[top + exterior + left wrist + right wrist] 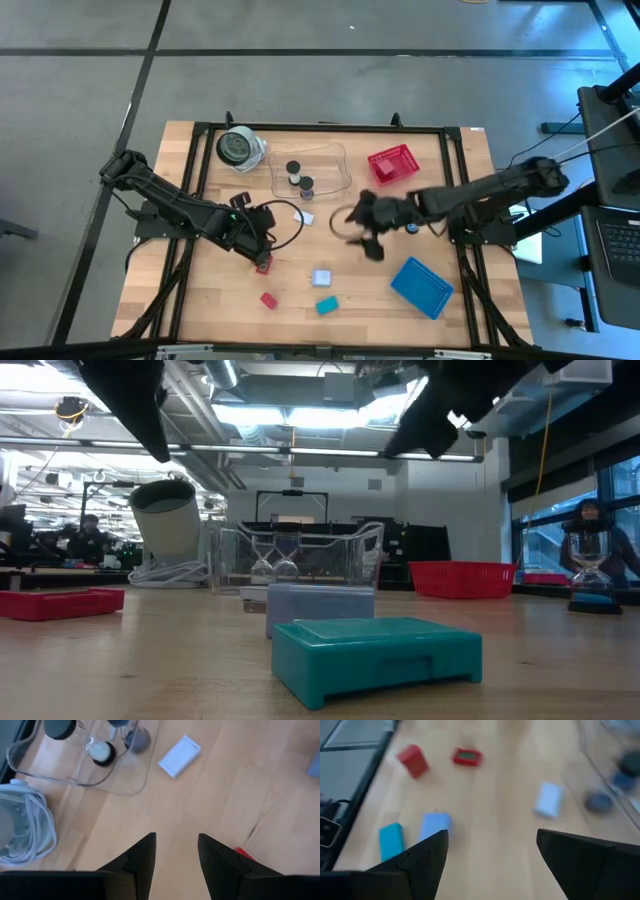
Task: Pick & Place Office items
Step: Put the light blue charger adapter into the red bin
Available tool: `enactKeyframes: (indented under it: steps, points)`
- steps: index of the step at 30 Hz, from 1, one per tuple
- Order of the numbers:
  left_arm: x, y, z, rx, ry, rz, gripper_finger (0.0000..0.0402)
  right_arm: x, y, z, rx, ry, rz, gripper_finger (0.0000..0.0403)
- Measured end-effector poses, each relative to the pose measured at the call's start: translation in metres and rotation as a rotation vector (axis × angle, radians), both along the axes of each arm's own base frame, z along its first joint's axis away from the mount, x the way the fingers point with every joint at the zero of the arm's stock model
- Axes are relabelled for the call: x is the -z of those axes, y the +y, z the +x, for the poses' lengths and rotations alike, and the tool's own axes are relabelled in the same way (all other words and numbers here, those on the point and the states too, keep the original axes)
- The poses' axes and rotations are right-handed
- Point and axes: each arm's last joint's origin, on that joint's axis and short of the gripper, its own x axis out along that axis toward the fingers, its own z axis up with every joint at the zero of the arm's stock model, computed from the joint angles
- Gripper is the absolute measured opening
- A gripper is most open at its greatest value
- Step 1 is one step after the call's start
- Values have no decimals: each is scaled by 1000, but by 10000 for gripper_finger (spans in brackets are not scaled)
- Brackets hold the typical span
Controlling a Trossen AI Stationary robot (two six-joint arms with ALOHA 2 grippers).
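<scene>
Both arms are over the middle of the desk [200, 310] and neither holds anything, so this looks like the reaching step, with a piece about to be chosen. The left gripper [177, 851] hangs just past a small red block [263, 266], its jaws a little apart and empty. The right gripper [490, 851] floats near the middle with its jaws wide apart, facing the loose pieces. Next, I think one arm must drop onto a piece, close on it, and carry it to the clear tray [335, 172] or the red basket [391, 164] near the far edge. Counting the loose pieces: two red blocks, the other being [268, 299], one white block [306, 216], one pale-blue block [321, 277] and one teal block [327, 304], all but the white one toward the near edge. Two black-and-white cylinders [300, 177] already stand in the tray. One blue lid [421, 287] lies near the right corner
</scene>
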Motion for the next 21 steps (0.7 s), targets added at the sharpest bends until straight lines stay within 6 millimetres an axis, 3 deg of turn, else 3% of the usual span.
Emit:
enactKeyframes:
  steps: [7,13,21]
  points:
    - [0,-7,-4,-9,-2,-29,143,26,38,23,-60,-102,-9,308]
    - [1,-15,-8,-19,-11,-57,143,52,51,40,-50,-139,52,336]
    - [1,-27,-15,1,-16,-84,143,91,67,49,-110,-100,2,384]
